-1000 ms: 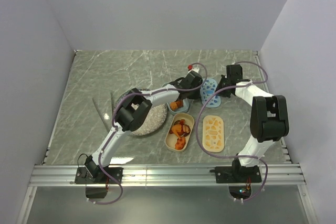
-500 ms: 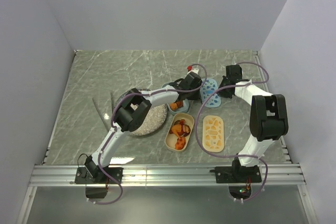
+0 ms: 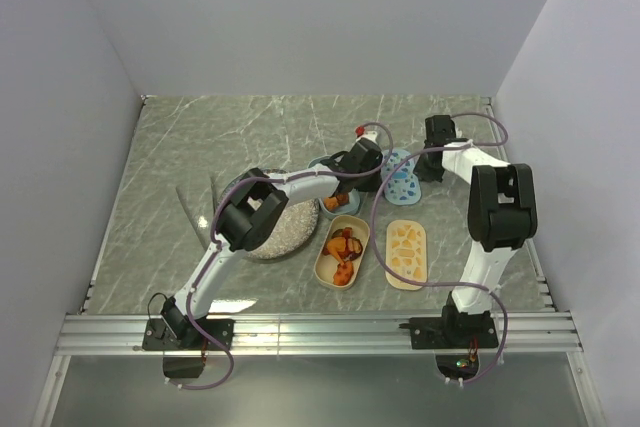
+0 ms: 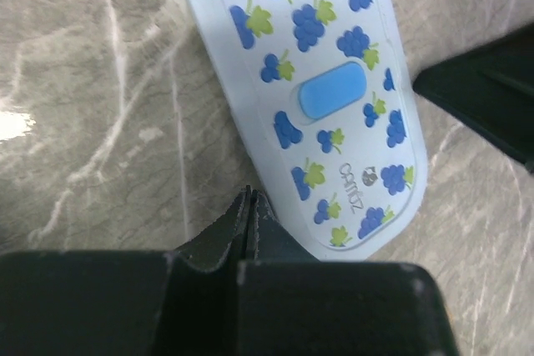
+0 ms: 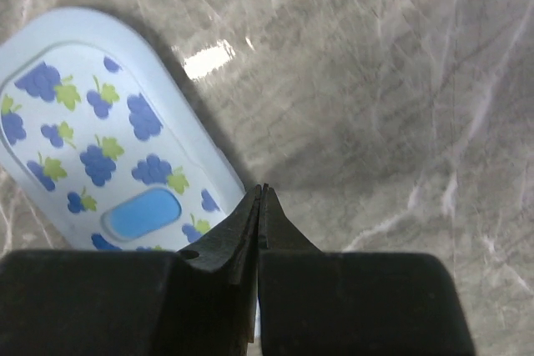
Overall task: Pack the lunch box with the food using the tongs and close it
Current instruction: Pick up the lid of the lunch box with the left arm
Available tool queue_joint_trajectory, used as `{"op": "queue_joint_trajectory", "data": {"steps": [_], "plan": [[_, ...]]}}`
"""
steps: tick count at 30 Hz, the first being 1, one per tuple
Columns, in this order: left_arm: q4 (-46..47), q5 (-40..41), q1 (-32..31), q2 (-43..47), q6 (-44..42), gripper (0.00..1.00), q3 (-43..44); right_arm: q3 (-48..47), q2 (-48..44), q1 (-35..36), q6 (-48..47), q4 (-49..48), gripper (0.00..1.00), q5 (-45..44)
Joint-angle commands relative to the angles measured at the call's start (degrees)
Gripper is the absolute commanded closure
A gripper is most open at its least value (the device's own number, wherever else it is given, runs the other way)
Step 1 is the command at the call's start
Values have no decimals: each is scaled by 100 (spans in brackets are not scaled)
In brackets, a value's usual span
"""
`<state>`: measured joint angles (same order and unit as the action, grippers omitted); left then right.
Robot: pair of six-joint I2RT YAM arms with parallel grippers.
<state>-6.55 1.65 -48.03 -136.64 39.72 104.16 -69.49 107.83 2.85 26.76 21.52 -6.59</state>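
Note:
The food shows as orange and brown chunks in the cream oval tub [image 3: 352, 225] and one orange piece [image 3: 333, 202] in the light-blue tub [image 3: 349, 209] behind it. The blue grape-print lid [image 3: 402, 175] [image 4: 325, 97] [image 5: 108, 139] lies flat on the table between both grippers. My left gripper [image 3: 380, 173] [image 4: 250, 198] is shut and empty, its tips at the lid's left edge. My right gripper [image 3: 424, 169] [image 5: 264, 192] is shut and empty at the lid's right edge. The tongs [image 3: 197, 209] lie left of the plate.
A round speckled plate [image 3: 275, 232] sits under the left arm. A cream patterned lid [image 3: 406, 253] lies right of the cream tub. The red end of the arm's purple cable shows behind the left wrist. Walls close in at the left, back and right.
The right arm has swung its elbow leftward and back, and its wrist has shifted slightly towards the far side. The left arm and the lid have hardly moved. Both grippers stay shut.

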Motion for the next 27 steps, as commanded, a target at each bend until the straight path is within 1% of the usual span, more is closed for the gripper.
{"op": "queue_joint_trajectory", "data": {"steps": [1,7,11,12,18,22,24,26,27], "plan": [[-5,-261,22,287,-9,100,-211,-433,238,40,-57,274,100,-106],[522,-823,101,419,18,100,-589,-609,441,136,-215,388,100,193],[611,-859,145,533,53,99,-791,-688,511,180,-286,476,100,263],[828,-877,162,568,62,98,-827,-714,520,189,-329,511,100,281],[1094,-1246,259,490,167,92,-942,-908,625,330,-461,687,100,351],[875,-1141,285,357,211,87,-766,-917,625,347,-470,696,100,343],[682,-887,285,383,246,83,-765,-925,634,348,-470,705,100,325],[672,-754,285,462,255,80,-835,-926,634,356,-479,705,100,316],[524,-632,294,497,272,79,-871,-917,625,356,-470,705,100,316]]}}
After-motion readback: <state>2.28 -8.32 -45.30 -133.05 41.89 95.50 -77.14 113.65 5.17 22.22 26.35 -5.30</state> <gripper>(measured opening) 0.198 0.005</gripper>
